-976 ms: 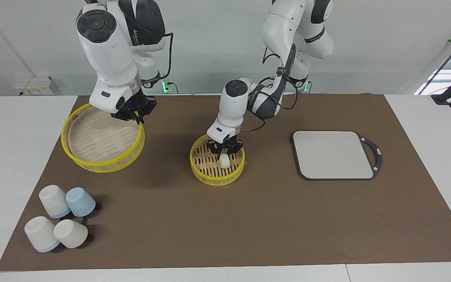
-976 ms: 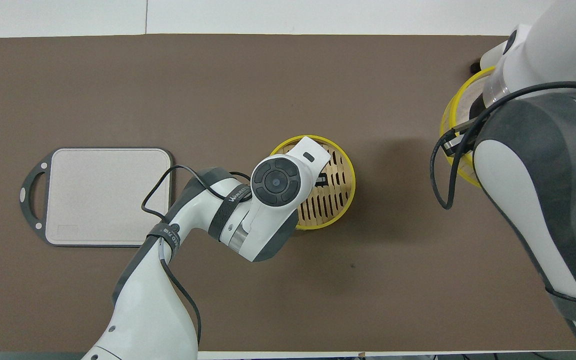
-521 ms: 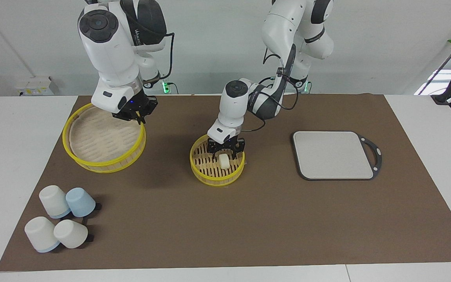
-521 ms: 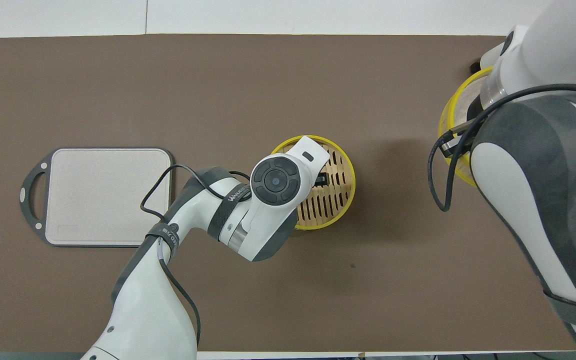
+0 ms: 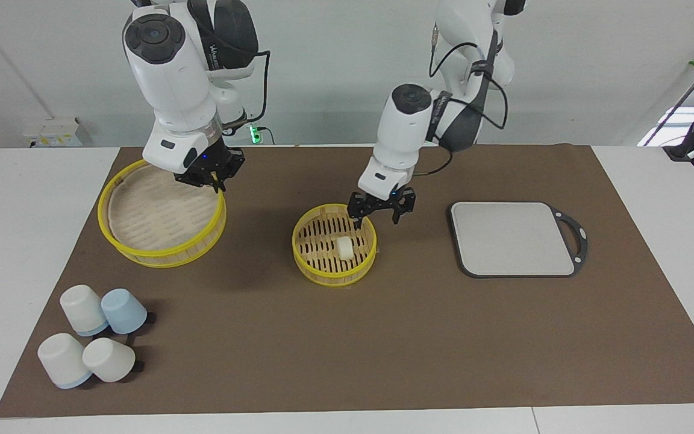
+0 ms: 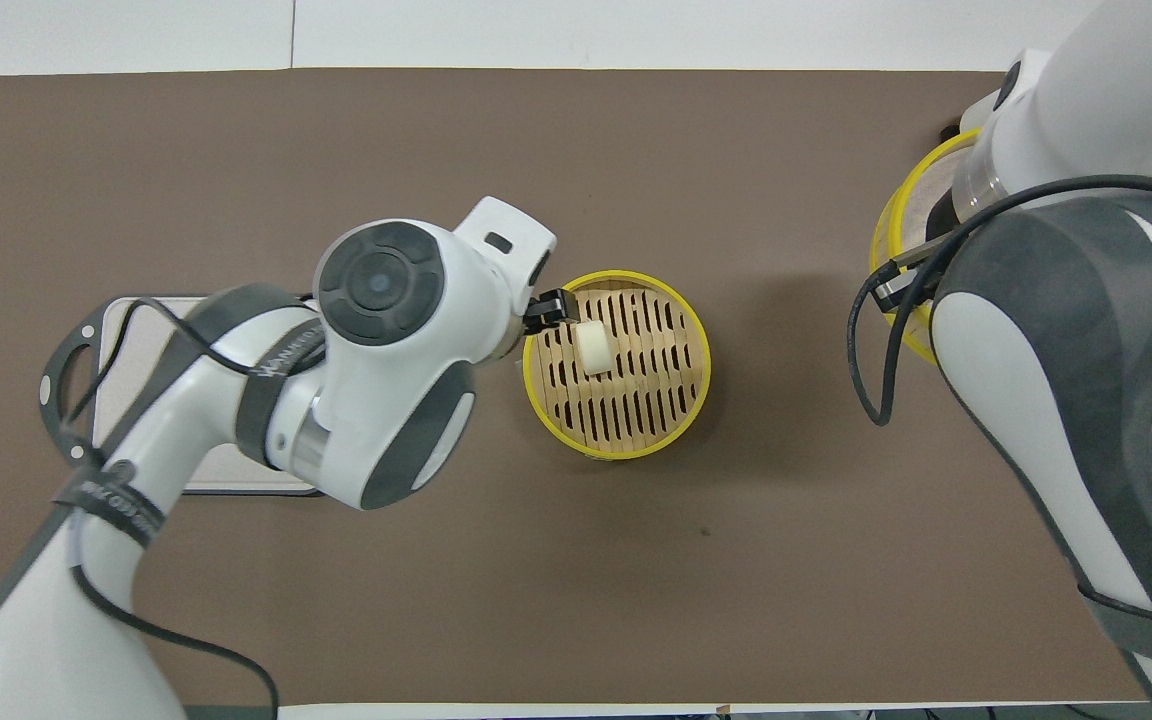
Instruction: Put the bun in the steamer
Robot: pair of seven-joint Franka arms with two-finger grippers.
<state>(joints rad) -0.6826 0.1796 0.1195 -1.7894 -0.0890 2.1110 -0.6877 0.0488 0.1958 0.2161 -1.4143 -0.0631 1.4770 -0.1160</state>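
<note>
Bun [image 5: 344, 248] sits loose on the slatted floor of the steamer [image 5: 302, 253], mid-desk, touching nothing else; left gripper [image 5: 379, 212] hangs above the steamer's rim on the board [image 5: 512, 238] side, jaws spread wide and empty; right gripper [image 5: 207, 178] holds over the lid [image 5: 163, 256] at the right arm's end of the desk, jaws pinched on its yellow rim, the lid tilted; four cups [image 5: 91, 342] cluster near the desk corner farthest from the robots at that end.
</note>
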